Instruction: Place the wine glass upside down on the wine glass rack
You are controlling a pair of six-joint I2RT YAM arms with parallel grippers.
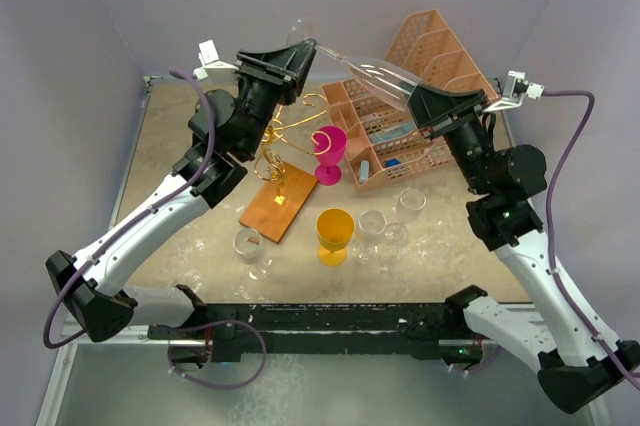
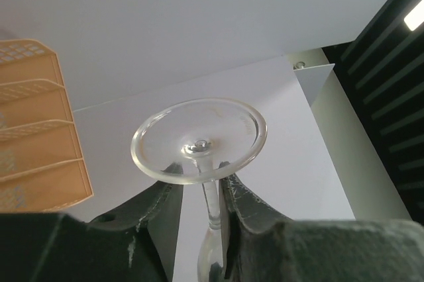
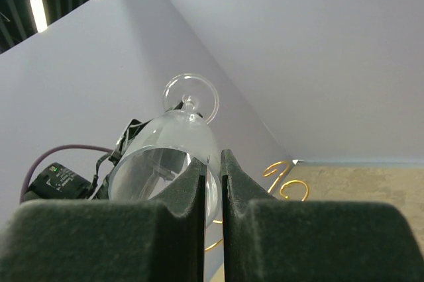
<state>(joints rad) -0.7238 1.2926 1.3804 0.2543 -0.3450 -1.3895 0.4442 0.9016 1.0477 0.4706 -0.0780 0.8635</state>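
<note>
Between the two grippers, high in the air, the wine glass (image 1: pixel 365 71) lies sideways. The left gripper (image 2: pixel 199 192) pinches its stem just under the round foot. The right gripper (image 3: pixel 212 169) squeezes the bowl's rim. Below the left gripper stands the gold wine glass rack (image 1: pixel 290 141).

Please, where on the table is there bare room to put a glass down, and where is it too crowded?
Free: the near-left table, between the left arm and the small clear glass, and the near-right corner beside the right arm. Crowded: the middle, where the rack, pink glass, yellow glass, clear glasses and organiser stand close together.
</note>
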